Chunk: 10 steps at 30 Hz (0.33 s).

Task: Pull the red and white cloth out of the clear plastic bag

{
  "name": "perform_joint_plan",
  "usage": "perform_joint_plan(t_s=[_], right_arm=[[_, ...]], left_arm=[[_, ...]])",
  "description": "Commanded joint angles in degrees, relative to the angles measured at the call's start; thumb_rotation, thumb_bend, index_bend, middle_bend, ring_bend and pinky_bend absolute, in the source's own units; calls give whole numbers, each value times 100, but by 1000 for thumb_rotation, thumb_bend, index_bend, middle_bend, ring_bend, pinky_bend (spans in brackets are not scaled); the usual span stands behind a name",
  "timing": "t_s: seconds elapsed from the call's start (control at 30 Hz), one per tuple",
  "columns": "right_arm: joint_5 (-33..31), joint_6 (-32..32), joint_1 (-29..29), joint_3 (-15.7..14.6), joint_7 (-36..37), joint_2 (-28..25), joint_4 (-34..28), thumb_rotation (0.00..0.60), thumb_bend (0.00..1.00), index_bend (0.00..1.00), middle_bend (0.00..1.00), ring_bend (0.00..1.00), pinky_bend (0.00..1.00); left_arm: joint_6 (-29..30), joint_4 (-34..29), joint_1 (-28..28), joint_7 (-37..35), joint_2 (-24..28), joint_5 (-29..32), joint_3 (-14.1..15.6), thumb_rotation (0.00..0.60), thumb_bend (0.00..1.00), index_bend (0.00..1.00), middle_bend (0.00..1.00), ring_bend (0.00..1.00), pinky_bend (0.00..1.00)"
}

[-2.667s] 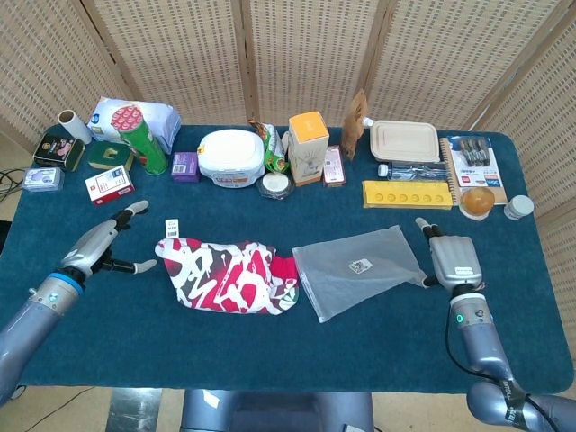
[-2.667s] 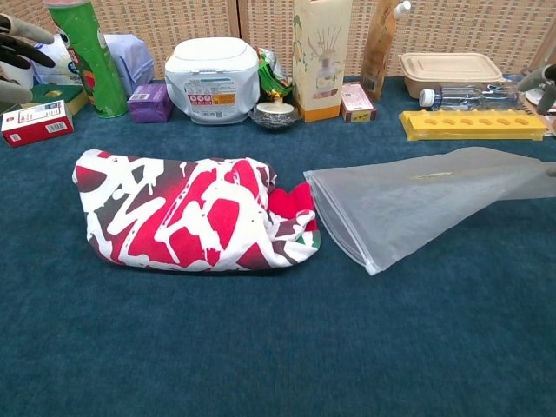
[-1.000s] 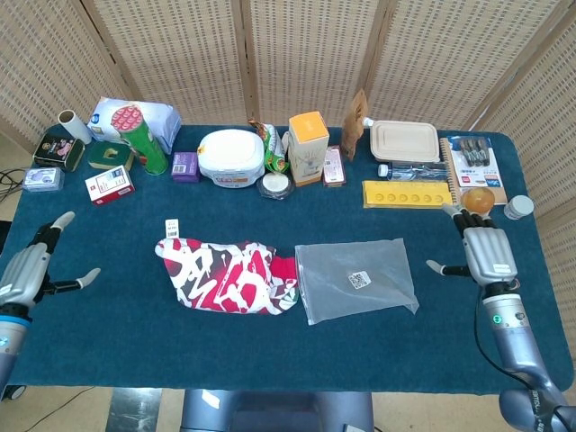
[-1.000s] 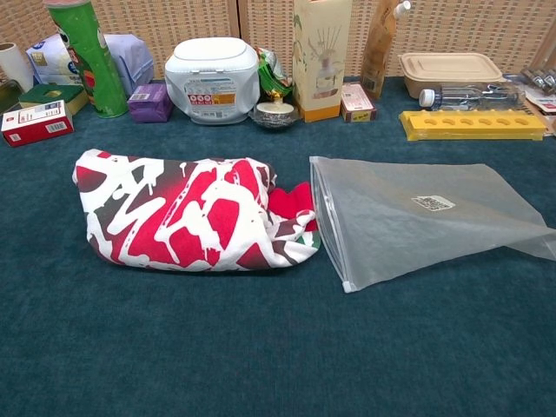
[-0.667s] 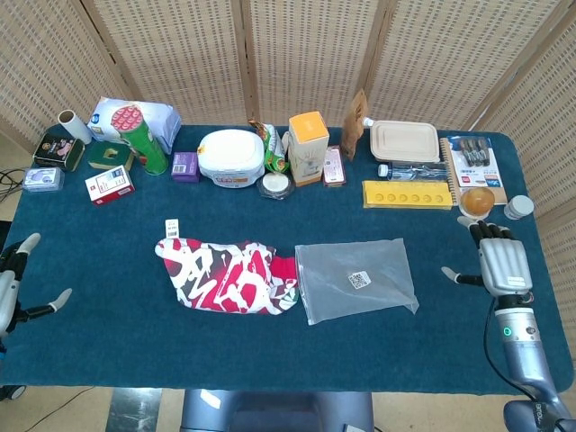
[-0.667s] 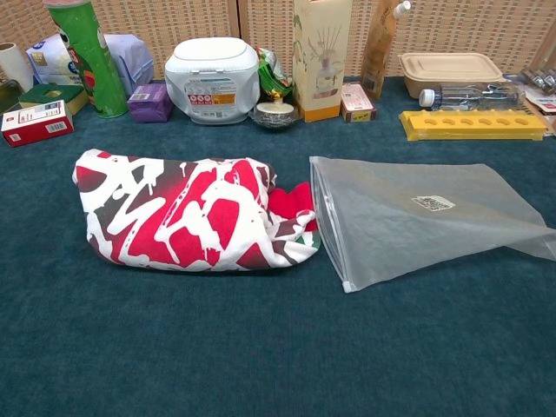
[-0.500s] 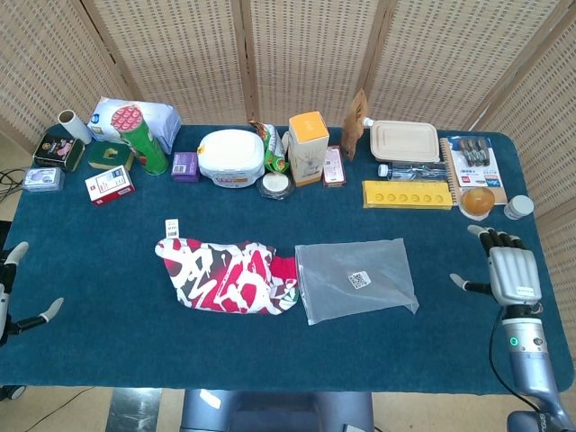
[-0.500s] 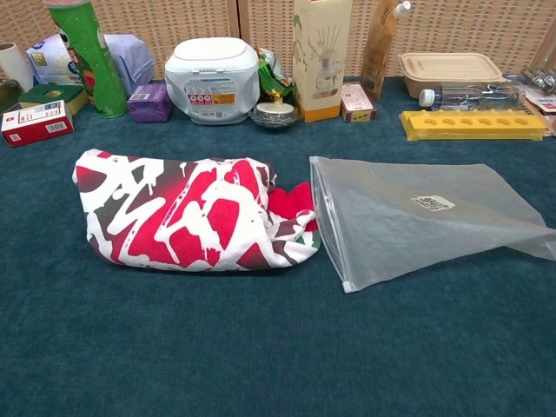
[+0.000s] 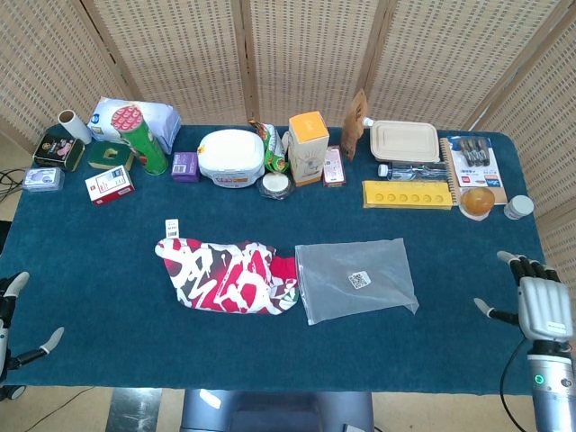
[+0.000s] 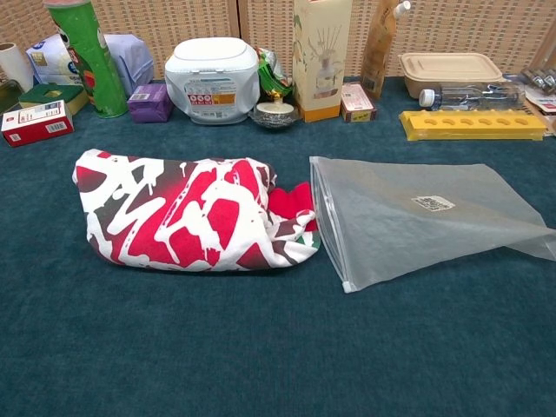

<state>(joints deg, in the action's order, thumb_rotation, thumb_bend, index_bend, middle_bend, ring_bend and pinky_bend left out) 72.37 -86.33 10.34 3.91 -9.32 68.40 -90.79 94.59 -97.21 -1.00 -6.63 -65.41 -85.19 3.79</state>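
1. Cloth, red and white, lies bunched on the blue worktop left of centre, wholly outside the clear plastic bag. Its right end touches or nearly touches the bag's left edge; chest view shows the two just meeting.
2. Clear plastic bag lies flat to the right of the cloth, its long opening edge facing the cloth. A small printed label sits on its upper face. In chest view the bag's far right corner lifts slightly off the worktop.
3. Left robot hand is at the far left edge of the head view, over the front-left corner of the worktop, only partly in frame. Fingers spread, nothing between them. Well apart from the cloth.
4. Right robot hand is at the far right, over the worktop's right edge, back of the hand up. Fingers spread, thumb out to the left, holding nothing. Well apart from the bag.
5. Neither robot hand shows in the chest view.
6. Small white tag lies on the worktop just behind the cloth's left end.
7. Back row, left to right: green can, white tub, orange-topped carton, beige lidded box, with a yellow tray in front of that box.
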Motion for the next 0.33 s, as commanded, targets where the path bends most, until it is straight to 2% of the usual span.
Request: perform_joint_plan(t_s=[0.03,0.33], right_arm=[[82,-66,-115,-10,133,-64,-31,426,108,243,302,294,265],[195,-20,-224,58,344,-62,84,429,108,246,304,294,265]], left_arm=[[39,-70,-16,17,-1,-94,-57,547,226,49,73,0,151],[-20,-248,-8,128,84,-116,-202,552,227,49,73,0,151]])
